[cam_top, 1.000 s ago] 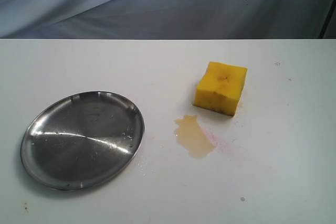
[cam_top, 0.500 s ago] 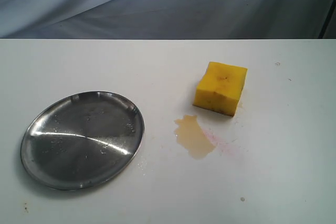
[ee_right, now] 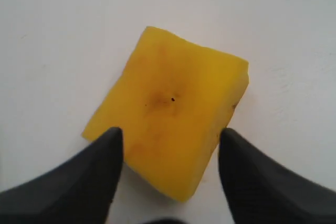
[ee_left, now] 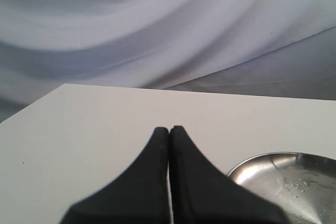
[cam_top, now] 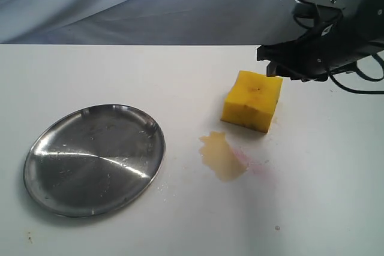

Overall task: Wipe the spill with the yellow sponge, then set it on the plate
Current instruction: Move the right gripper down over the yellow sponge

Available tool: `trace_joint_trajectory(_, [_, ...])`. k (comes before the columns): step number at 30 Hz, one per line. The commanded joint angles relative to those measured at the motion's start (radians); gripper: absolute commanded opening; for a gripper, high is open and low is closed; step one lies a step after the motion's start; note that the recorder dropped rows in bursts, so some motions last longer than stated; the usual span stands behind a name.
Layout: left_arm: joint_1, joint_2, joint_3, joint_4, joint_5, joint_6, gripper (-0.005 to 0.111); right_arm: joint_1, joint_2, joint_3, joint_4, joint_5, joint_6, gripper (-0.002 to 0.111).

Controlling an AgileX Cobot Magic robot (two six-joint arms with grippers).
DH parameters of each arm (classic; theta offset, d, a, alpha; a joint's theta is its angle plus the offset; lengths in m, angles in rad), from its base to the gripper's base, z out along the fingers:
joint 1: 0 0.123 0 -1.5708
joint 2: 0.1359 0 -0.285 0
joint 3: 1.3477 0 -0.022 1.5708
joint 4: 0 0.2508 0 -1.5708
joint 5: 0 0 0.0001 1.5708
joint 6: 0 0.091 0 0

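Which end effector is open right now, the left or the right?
The right end effector: its jaws stand wide apart at the yellow sponge. The left end effector has its jaws pressed together, with the plate in its view.

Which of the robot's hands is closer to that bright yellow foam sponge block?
Right. The right hand hovers open just over the thick yellow foam sponge, a finger on either side. The left hand is shut near the round steel plate, the sponge nowhere in its view.
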Motion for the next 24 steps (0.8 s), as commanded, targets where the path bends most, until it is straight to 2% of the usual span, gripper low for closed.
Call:
trace_joint_trajectory(1, [0.003, -0.002, 0.005, 0.002, -0.003, -0.002, 0.000, 0.001, 0.078, -0.025, 0.050, -0.091, 0.027, 0.071])
trace_joint_trajectory(6, [0.003, -0.002, 0.005, 0.002, -0.003, -0.002, 0.000, 0.001, 0.163, -0.025, 0.069, -0.204, 0.101, 0.071])
trace_joint_trajectory(18, [0.003, -0.002, 0.005, 0.002, -0.003, -0.002, 0.000, 0.003, 0.288, -0.025, 0.069, -0.232, 0.129, 0.071])
trace_joint_trajectory(21, [0.003, -0.002, 0.005, 0.002, -0.003, -0.002, 0.000, 0.003, 0.304, -0.025, 0.069, -0.237, 0.129, 0.065])
trace_joint_trajectory(24, [0.003, -0.002, 0.005, 0.002, -0.003, -0.002, 0.000, 0.003, 0.306, -0.025, 0.066, -0.239, 0.129, 0.050])
